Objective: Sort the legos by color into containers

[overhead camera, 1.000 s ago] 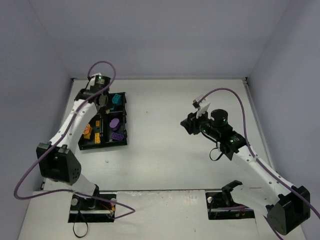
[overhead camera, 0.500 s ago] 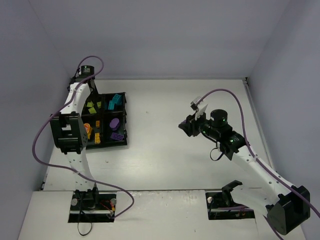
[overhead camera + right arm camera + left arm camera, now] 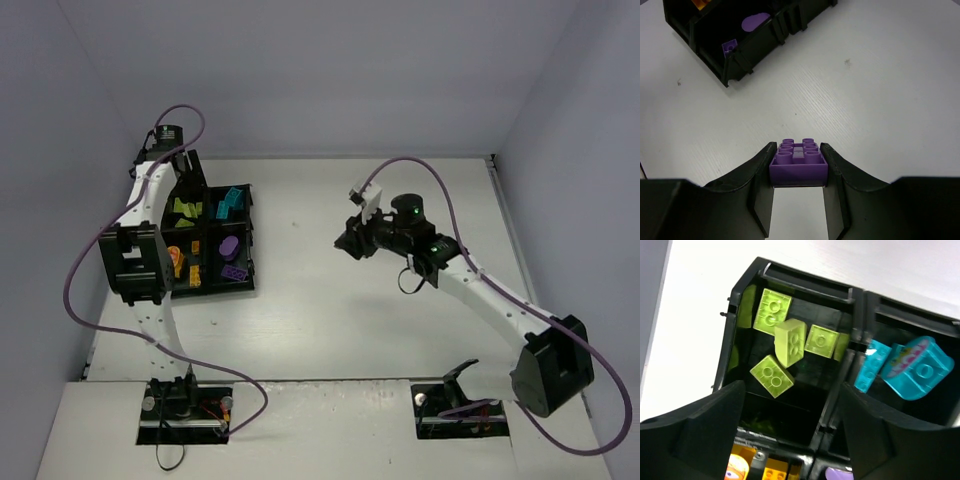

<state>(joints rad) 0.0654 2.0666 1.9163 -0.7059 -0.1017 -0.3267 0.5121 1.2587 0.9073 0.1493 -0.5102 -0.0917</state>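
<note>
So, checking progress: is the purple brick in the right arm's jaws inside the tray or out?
Out. The purple brick is clamped between the right arm's jaws over bare table, short of the tray.

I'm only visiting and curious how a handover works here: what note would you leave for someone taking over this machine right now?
Left tool: open, empty, above the yellow-green bricks in the tray.
Right tool: shut on a purple brick, above the bare table, right of the tray.
Done: yellow-green bricks, cyan bricks, orange bricks and purple pieces each lie in their own compartment.
Left: carry the held purple brick to the purple compartment and release it.
</note>
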